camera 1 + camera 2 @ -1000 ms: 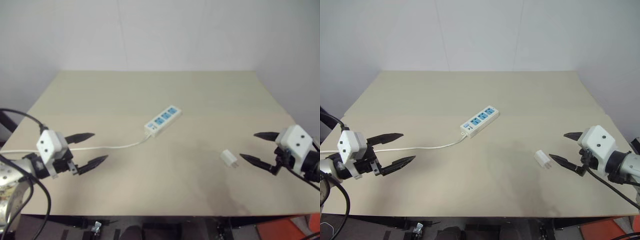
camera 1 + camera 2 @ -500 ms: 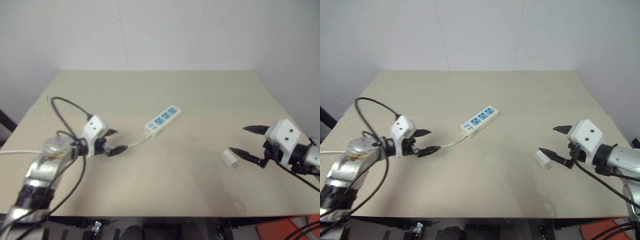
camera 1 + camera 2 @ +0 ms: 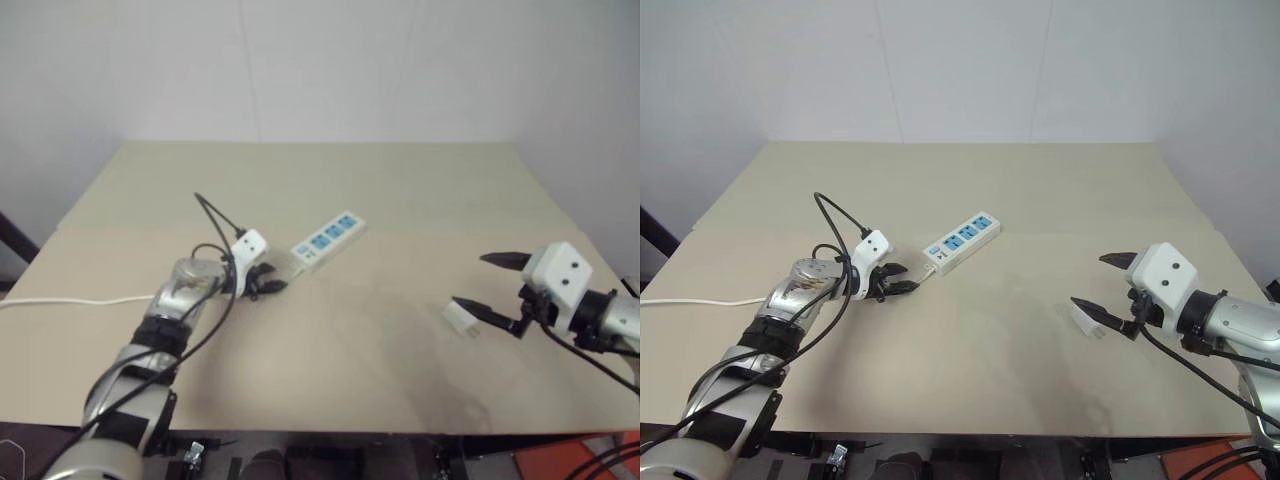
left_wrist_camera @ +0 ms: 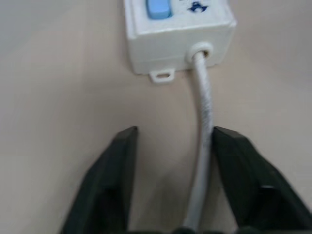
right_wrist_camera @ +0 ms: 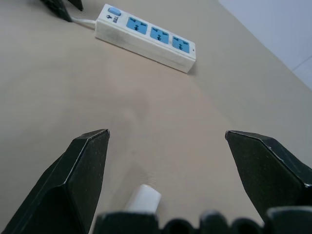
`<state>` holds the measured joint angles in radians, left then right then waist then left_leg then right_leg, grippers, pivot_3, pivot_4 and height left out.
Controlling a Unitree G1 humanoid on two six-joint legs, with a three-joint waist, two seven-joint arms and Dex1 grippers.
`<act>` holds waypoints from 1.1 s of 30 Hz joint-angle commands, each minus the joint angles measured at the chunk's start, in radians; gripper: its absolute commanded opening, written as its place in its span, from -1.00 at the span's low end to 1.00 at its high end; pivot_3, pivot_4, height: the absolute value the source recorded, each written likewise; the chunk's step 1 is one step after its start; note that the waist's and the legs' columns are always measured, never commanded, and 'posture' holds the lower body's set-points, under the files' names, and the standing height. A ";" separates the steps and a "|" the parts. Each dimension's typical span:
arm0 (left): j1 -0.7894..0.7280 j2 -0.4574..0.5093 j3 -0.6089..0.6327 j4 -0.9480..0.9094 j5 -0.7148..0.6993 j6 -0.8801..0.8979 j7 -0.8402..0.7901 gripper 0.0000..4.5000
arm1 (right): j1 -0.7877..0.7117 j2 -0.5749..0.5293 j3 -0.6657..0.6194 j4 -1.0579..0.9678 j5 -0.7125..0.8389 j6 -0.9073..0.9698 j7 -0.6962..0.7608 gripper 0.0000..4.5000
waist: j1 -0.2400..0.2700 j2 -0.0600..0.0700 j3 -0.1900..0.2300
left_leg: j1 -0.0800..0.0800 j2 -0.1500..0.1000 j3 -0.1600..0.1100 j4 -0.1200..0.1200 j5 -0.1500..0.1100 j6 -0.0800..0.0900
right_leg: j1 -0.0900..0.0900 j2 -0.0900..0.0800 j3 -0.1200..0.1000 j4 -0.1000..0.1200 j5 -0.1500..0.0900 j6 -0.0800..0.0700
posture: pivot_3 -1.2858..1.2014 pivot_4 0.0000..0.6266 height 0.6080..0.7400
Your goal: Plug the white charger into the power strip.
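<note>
Power strip (image 3: 960,241): lies mid-table, aslant, switch end toward the left gripper.
Cord (image 4: 204,122): runs between the left gripper's fingers.
Left gripper (image 3: 902,278): jaws narrowly apart astride the cord, not clamped.
White charger (image 3: 1086,319): lies on the table, just beside the right gripper's lower finger.
Right gripper (image 3: 1099,281): jaws wide apart, empty.

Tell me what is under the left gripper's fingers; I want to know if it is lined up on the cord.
The thin white cord runs on the table between the left gripper's fingers, up to the power strip's switch end. Its nearer stretch is hidden below the gripper.
</note>
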<state>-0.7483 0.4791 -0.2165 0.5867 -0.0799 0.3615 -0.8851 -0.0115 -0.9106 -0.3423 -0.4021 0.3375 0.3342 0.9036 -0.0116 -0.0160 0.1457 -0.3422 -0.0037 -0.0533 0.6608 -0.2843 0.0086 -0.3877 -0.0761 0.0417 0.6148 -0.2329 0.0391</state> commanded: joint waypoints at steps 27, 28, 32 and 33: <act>0.539 0.263 0.274 -0.734 -0.346 -0.032 -0.277 0.83 | -0.043 0.014 0.022 -0.004 0.013 -0.015 -0.001 1.00 | 0.008 0.001 0.000 | -0.003 0.002 0.000 -0.001 0.000 0.000 | -0.003 0.000 0.000 -0.002 0.000 0.000 | 0.03 -0.52 1.00; 0.531 0.243 0.268 -0.735 -0.349 -0.046 -0.270 0.99 | -0.046 0.016 0.023 -0.003 0.012 -0.017 -0.002 1.00 | 0.007 0.001 0.000 | -0.003 0.001 0.000 0.000 0.000 0.000 | -0.003 0.000 0.000 -0.002 0.000 0.000 | 0.03 -0.52 1.00; 0.499 0.169 0.214 -0.697 -0.309 -0.099 -0.245 0.99 | -0.050 0.021 0.028 -0.008 0.005 -0.023 -0.009 1.00 | 0.000 0.001 0.000 | -0.003 0.001 0.000 -0.001 0.000 0.000 | -0.003 0.000 0.000 -0.002 0.000 -0.001 | 0.03 -0.52 1.00; 0.494 0.145 0.200 -0.680 -0.299 -0.117 -0.241 0.99 | -0.048 0.022 0.027 -0.013 0.008 -0.019 -0.010 1.00 | -0.002 0.001 0.000 | -0.003 0.001 0.000 -0.001 0.000 0.000 | -0.003 0.000 0.000 -0.002 0.000 -0.001 | 0.03 -0.52 1.00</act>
<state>-0.2379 0.6335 -0.0076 -0.1007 -0.3879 0.2807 -1.1304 -0.0497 -0.8906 -0.2935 -0.3931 0.3368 0.3322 0.9033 -0.0135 -0.0147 0.1458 -0.3452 -0.0026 -0.0528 0.6601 -0.2844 0.0088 -0.3907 -0.0764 0.0420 0.6129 -0.2325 0.0384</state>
